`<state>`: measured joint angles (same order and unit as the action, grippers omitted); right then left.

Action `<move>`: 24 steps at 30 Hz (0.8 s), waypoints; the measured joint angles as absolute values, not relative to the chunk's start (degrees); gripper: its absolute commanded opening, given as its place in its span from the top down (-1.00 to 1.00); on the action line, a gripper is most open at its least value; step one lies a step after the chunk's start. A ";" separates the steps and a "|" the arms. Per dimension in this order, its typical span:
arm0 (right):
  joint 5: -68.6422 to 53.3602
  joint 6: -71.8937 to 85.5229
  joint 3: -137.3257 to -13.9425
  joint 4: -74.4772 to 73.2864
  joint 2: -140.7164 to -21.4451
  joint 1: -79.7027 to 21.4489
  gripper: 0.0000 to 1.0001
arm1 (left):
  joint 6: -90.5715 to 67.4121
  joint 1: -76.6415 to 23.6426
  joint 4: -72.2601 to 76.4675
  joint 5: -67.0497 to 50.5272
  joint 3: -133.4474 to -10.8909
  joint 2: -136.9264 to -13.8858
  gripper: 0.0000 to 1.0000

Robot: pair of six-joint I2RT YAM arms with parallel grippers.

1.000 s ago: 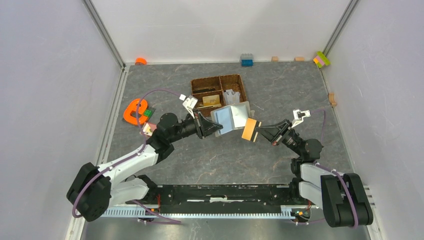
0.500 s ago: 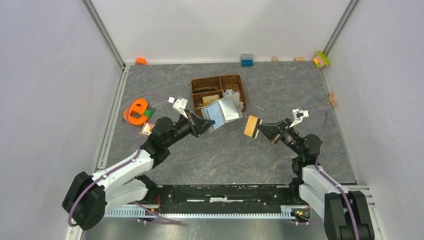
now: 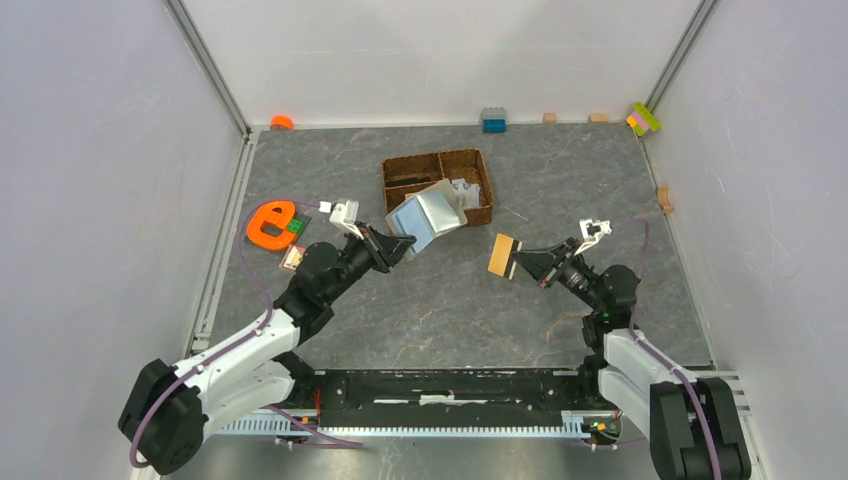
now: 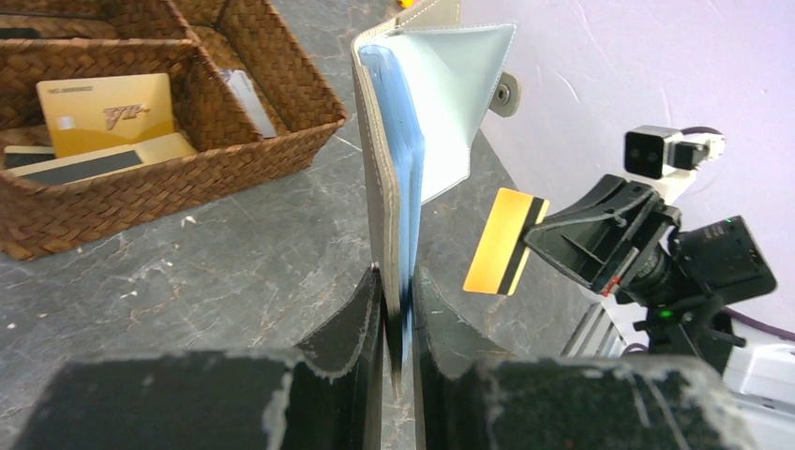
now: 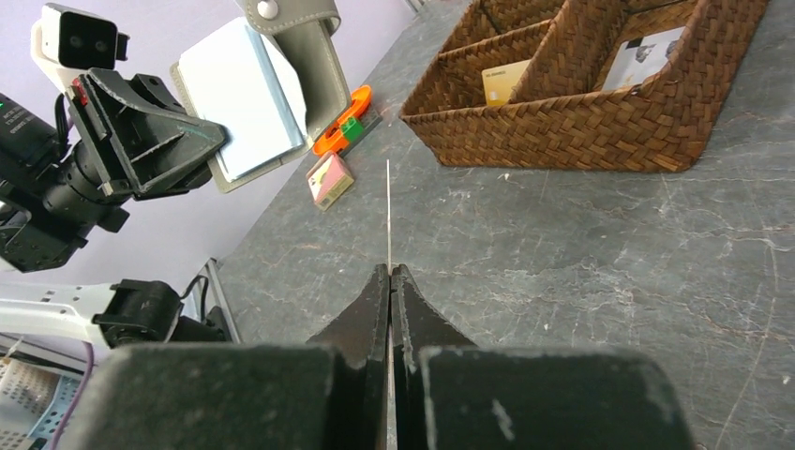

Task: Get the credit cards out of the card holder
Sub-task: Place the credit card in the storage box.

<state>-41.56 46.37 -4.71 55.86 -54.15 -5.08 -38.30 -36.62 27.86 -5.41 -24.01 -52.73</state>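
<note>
Layout is clearest from overhead: the left gripper [image 3: 397,243] holds the card holder [image 3: 425,218] lifted off the grey marbled counter [image 3: 450,310], where it covers part of the front rim of the brown woven basket [image 3: 486,190]. The right gripper [image 3: 520,263], well apart to the right, is clamped on one credit card [image 3: 502,255] that reads there as an orange-tan rectangle with a dark stripe near its right end. The left wrist view too shows that card's face, yellow with a black stripe down one long side. It also shows the holder edge-on, pinched at its near end between the gripper's fingers [image 4: 361,319]: a grey-olive stitched cover, glossy light-blue inner leaves fanned open, and a small tab [image 4: 503,94] with a round snap. A gold card [image 4: 108,112] lies flat in one basket compartment in that view. From the right wrist the held card shrinks to a thin pale line rising from fingers pressed tight together. Whether more cards sit inside the holder's pockets cannot be made out, both wrist views cut the basket off at the frame edge, and the small coloured pieces along the far wall are too small to identify
</note>
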 measured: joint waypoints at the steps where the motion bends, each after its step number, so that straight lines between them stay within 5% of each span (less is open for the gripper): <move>1: -41.04 45.67 -4.75 54.68 -53.47 -5.28 1.00 | -38.33 -36.60 27.73 -4.86 -23.77 -52.69 0.95; 12: -30.39 35.05 -13.89 38.30 -51.90 -12.93 1.00 | -39.68 -36.42 16.93 9.65 -21.61 -40.07 0.96; 24: -17.56 19.18 -38.39 19.64 -71.16 -28.45 1.00 | -43.09 -36.34 7.75 23.97 -19.14 -28.80 0.96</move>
<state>-17.56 19.18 -38.39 19.64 -71.16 -28.45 -43.09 -36.34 7.75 23.97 -19.14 -28.80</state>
